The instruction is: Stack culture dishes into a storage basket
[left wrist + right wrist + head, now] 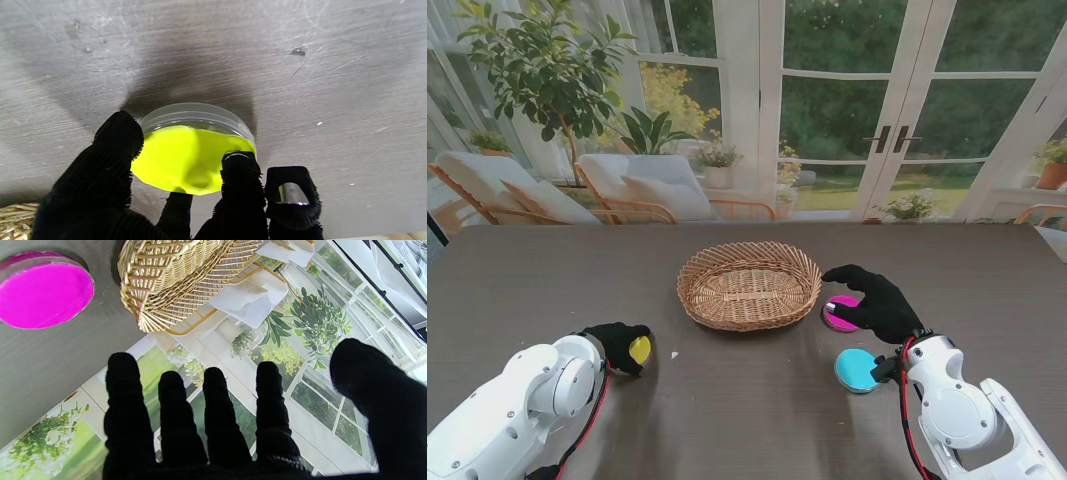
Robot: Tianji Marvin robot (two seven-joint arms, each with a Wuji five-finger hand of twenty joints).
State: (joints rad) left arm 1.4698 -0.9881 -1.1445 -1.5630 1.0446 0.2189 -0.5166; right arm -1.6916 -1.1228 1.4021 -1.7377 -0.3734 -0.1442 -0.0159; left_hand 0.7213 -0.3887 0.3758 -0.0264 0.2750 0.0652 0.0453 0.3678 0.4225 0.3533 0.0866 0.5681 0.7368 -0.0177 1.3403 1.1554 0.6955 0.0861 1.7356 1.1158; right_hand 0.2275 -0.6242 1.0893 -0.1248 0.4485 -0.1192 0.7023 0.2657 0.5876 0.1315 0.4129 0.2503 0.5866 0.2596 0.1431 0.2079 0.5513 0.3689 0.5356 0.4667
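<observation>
A woven wicker basket (pixel 748 285) stands at the table's middle, with nothing seen inside it. My left hand (pixel 617 345), in a black glove, is shut on a yellow culture dish (pixel 640 350) near the table's left front; the left wrist view shows its fingers (pixel 240 173) wrapped round the yellow dish (pixel 186 156) just over the table. My right hand (pixel 875 300) hovers open, fingers spread, above a magenta dish (pixel 838 314) that lies right of the basket. The magenta dish (pixel 45 293) and basket (pixel 173 280) show in the right wrist view. A cyan dish (pixel 857 369) lies nearer to me.
The dark wood table (pixel 747 420) runs to a far edge before glass doors, patio chairs and plants. A small white speck (pixel 675 354) lies right of the left hand.
</observation>
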